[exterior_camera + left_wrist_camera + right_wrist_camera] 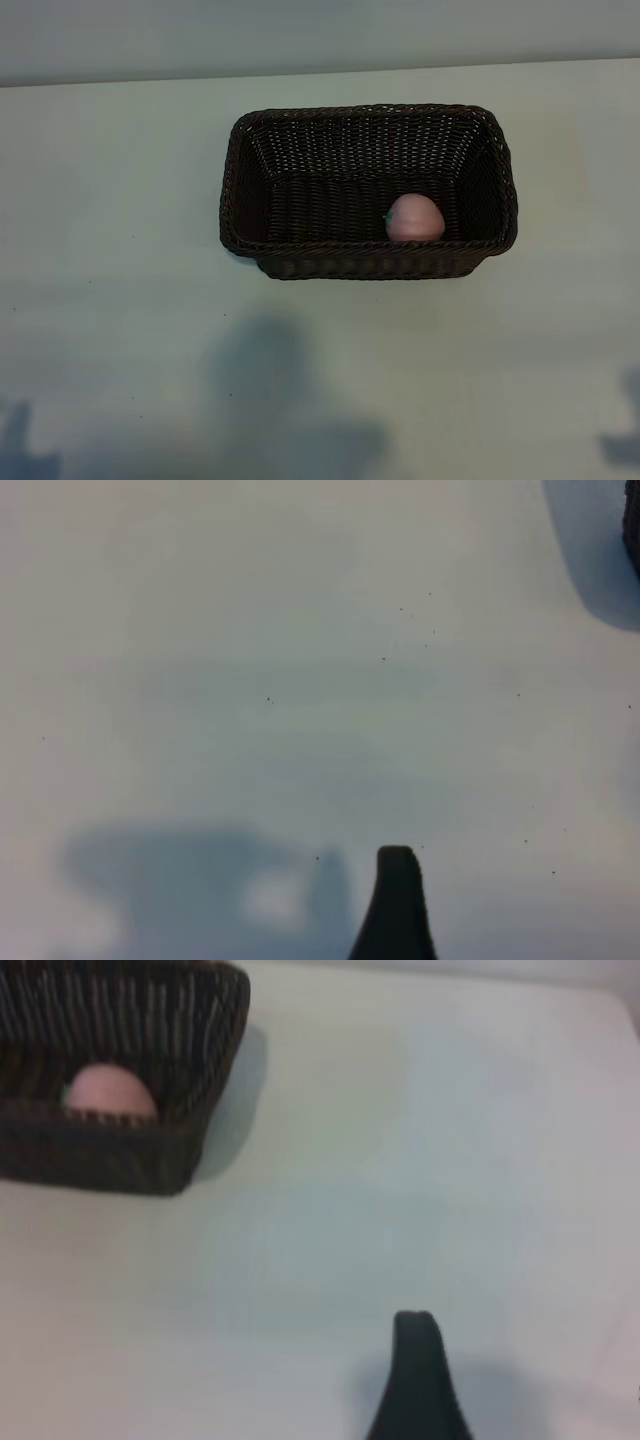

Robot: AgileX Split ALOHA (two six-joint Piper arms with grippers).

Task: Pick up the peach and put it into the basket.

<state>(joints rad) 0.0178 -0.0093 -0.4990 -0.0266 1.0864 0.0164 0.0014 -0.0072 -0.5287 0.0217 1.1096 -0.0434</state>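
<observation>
Wicker basket (368, 190) sits on the pale table (120, 200), at about twelve o'clock from the arms in the exterior view, and the peach (415, 218) already lies inside it, against the near wall toward the right end. What remains, by my reading, is clearing away: keep both arms low and well apart from the rim. Only one finger (418, 1380) of the right gripper shows, empty, so I cannot tell its jaws; the left finger (396, 905) likewise, released wide. The peach lies near eleven o'clock from the right finger.
</observation>
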